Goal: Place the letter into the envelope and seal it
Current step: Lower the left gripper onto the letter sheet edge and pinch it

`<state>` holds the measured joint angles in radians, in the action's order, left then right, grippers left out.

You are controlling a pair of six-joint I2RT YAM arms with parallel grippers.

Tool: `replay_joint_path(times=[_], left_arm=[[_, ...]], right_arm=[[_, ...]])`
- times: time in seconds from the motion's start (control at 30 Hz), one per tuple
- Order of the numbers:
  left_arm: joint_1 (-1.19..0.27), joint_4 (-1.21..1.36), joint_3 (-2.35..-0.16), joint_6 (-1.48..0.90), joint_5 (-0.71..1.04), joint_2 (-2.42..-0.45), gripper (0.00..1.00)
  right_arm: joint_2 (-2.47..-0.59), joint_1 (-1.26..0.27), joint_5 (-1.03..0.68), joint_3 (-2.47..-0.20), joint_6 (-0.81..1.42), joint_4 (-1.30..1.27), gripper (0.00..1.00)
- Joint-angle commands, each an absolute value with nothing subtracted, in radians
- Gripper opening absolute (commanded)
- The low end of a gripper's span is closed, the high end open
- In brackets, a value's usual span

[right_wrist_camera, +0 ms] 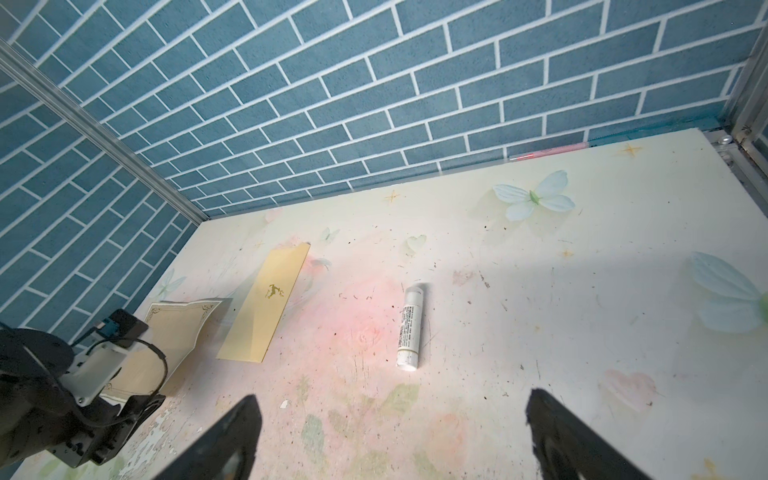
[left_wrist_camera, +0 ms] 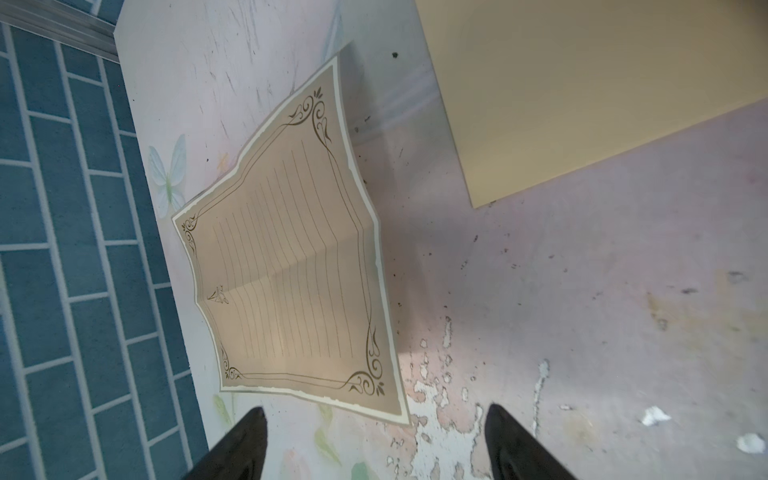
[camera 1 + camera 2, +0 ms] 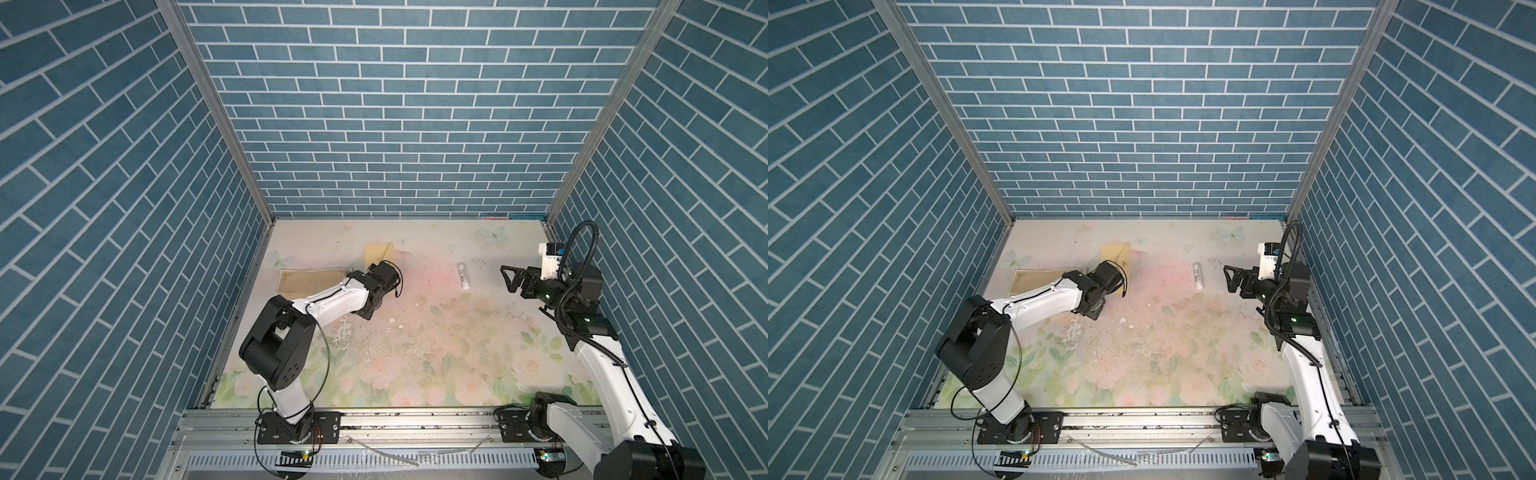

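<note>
Letter lies creased beside envelope; left hand, right hand released; glue stick print illegible.

1 letter, cream, ornate border. 1 envelope, yellow-tan. Paper items: 2 total. 1 glue stick, white. 2 robot arms: left arm, right arm. 2 end effectors: left end effector, right end effector; 2 black fingers on each. 1 bench.
</note>
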<state>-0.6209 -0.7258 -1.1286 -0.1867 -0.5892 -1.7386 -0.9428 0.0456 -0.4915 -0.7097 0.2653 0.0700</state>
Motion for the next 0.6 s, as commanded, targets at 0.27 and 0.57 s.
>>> replay_joint_path(times=[0.27,0.57], left_arm=[[-0.628,-0.724,-1.162,-0.168,-0.7,-1.848,0.75],[-0.625,-0.711,-1.177,-0.143,-0.755,-1.915,0.68]], right_arm=[[-0.965,0.04,-0.534,-0.69,0.287,0.001,0.99],[-0.973,0.039,-0.544,-0.672,0.284,-0.017,0.99]])
